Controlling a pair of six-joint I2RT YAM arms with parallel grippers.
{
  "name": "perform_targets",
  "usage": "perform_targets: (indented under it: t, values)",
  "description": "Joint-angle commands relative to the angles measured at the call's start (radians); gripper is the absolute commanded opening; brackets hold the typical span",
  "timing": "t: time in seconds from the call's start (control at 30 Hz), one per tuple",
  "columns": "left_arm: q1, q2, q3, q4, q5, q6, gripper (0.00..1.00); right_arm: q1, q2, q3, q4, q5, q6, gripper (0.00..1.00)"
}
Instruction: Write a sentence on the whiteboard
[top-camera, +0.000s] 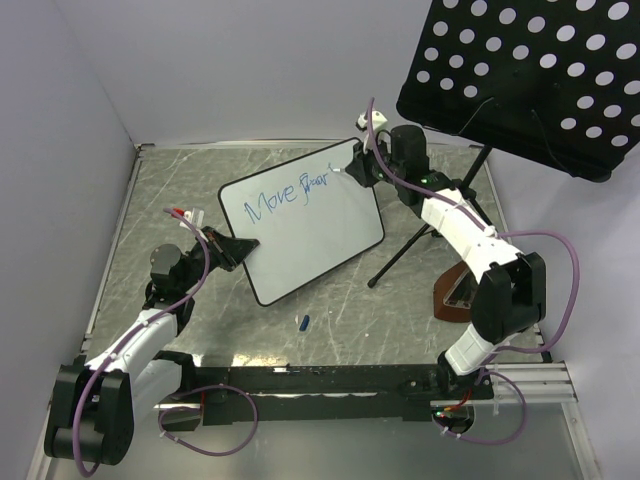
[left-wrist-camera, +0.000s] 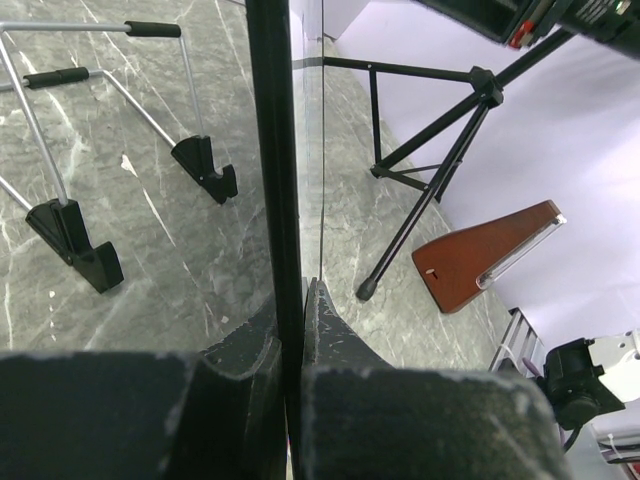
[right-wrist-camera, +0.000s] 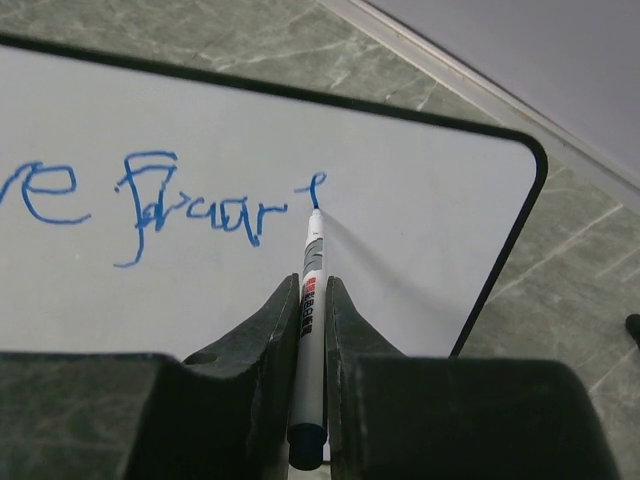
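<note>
Between the fingers of the right gripper (right-wrist-camera: 312, 287) a marker (right-wrist-camera: 313, 255) is clamped along its barrel, the jaws narrowed to the barrel's width. Its tip is pressed to the whiteboard (right-wrist-camera: 420, 230) just ahead of the fingers, at a short blue stroke after the second word. The sentence (top-camera: 287, 193) is laid out to the left of the tip. Bare board is left to the right of it up to the rounded corner, and a wide blank band lies nearer the fingers. The board's long axis is run across the fingers, along the line of writing, so the next stroke is judged to call for travel rightwards or a drop to a second line. The left gripper (left-wrist-camera: 293, 305) is closed on the board's black rim, by which the board is held tilted. The right arm is the nearer to the writing. One board, one marker, two words on one line and one loose blue cap (top-camera: 303, 322) on the table (top-camera: 170, 180) are counted.
</note>
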Motion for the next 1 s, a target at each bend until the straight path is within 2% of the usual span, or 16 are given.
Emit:
perform_targets:
  t: [0.0,0.27,0.97]
  values:
    - [-0.008,0.001,0.015,-0.010,0.027,0.110,0.01,-0.009,-0.057,-0.036,-0.005,-0.015,-0.014,0.00]
    - [-0.008,0.001,0.013,-0.007,0.030,0.108,0.01,-0.008,-0.069,-0.062,-0.007,-0.037,-0.017,0.00]
    - [-0.008,-0.001,0.013,-0.010,0.032,0.110,0.01,-0.006,-0.022,0.049,-0.017,-0.052,0.021,0.00]
